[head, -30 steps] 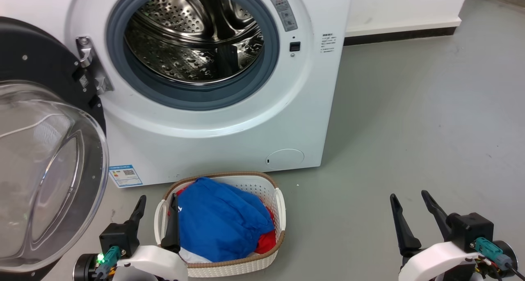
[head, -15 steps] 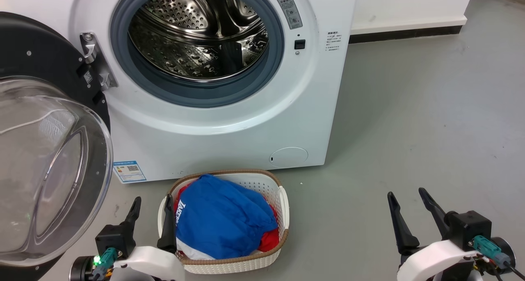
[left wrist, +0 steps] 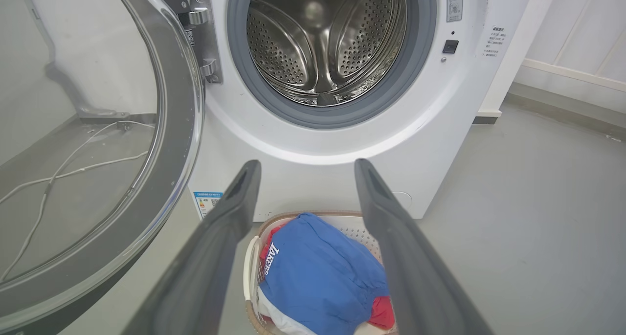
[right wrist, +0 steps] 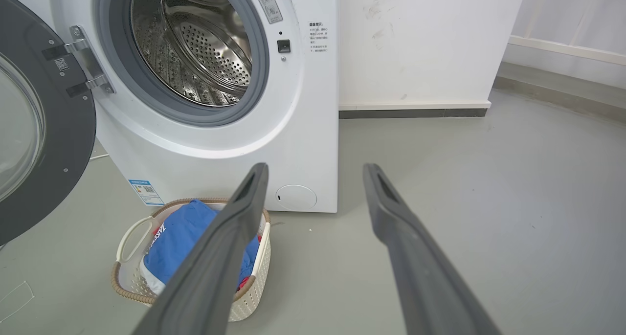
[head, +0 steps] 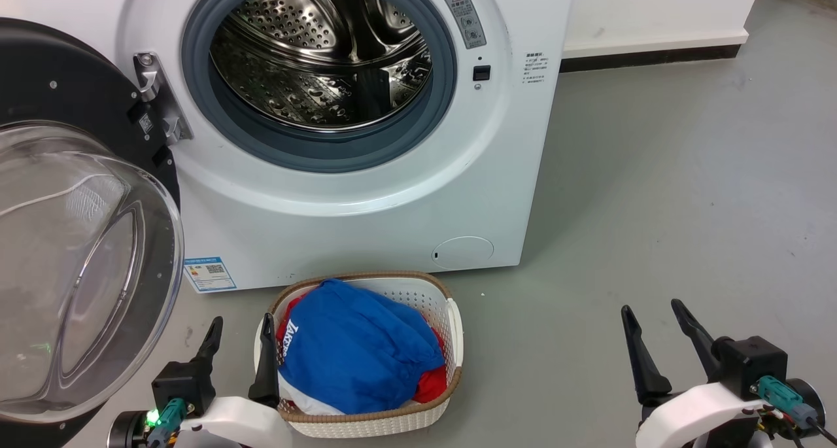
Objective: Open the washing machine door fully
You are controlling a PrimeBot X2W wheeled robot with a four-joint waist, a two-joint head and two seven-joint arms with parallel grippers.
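Still, the washing machine door stays swung wide open, unmoved.

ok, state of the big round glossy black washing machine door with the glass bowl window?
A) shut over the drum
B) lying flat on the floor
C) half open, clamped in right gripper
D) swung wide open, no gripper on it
D: the glossy black washing machine door hangs open on its metal hinge, the perforated steel drum is uncovered, and the left gripper and right gripper sit open, clear of it.
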